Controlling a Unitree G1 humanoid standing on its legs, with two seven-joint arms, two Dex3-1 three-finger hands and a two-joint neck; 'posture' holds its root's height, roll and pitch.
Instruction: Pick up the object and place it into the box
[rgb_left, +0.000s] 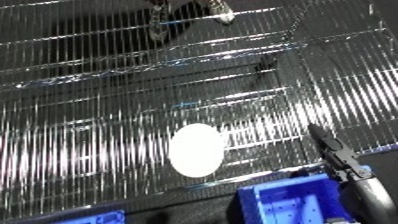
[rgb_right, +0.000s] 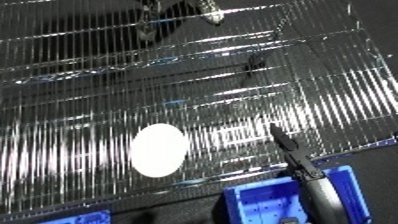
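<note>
1. I see the task's thing, a flat white oval object (rgb_left: 196, 150), lying low and centre in the frame on a shiny wire-grid shelf surface (rgb_left: 107, 100); I cannot tell what the object is made of.
2. My right hand (rgb_right: 286, 142) comes in from the lower right, a dark slender shape with fingers stretched straight toward the upper left, holding nothing and well short of the object.
3. My left hand is not in view.
4. To reach well, I judge I should carry the hand left across the grid, come down over the object, and close on its edges, since something this flat may slide on wire.
5. Count: one white object; one blue plastic bin (rgb_left: 293, 202) at the bottom edge, right of centre; a second blue fragment (rgb_left: 93, 218) at the lower left, possibly another bin.
</note>
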